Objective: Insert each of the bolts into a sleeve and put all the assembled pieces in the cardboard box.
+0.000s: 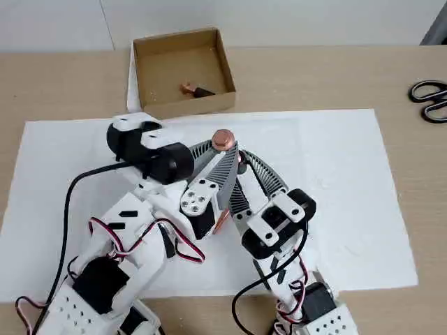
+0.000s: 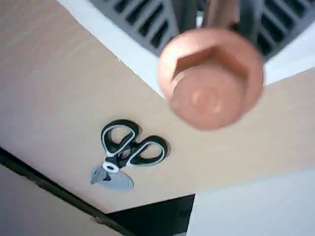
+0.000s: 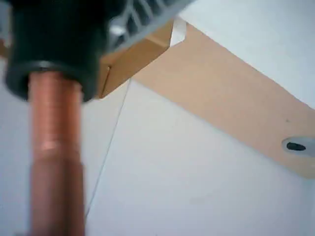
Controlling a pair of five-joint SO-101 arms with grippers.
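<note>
A copper bolt, its hex head (image 1: 222, 139) up, is held above the white paper just in front of the cardboard box (image 1: 183, 106). Both grippers meet under that head. My left gripper (image 1: 216, 155) is shut on the bolt; in the left wrist view the head (image 2: 211, 78) sits close up in front of the grey ribbed fingers (image 2: 142, 19). My right gripper (image 1: 241, 159) is shut on a black sleeve (image 3: 54, 44), and the bolt's threaded shank (image 3: 51, 162) runs into it. One assembled piece (image 1: 195, 90) lies in the box.
The white paper (image 1: 335, 181) covers the middle of the wooden table. Scissors (image 1: 429, 100) lie at the far right edge, seen too as scissors (image 2: 129, 147) in the left wrist view. A box corner (image 3: 133, 56) is close beyond the sleeve.
</note>
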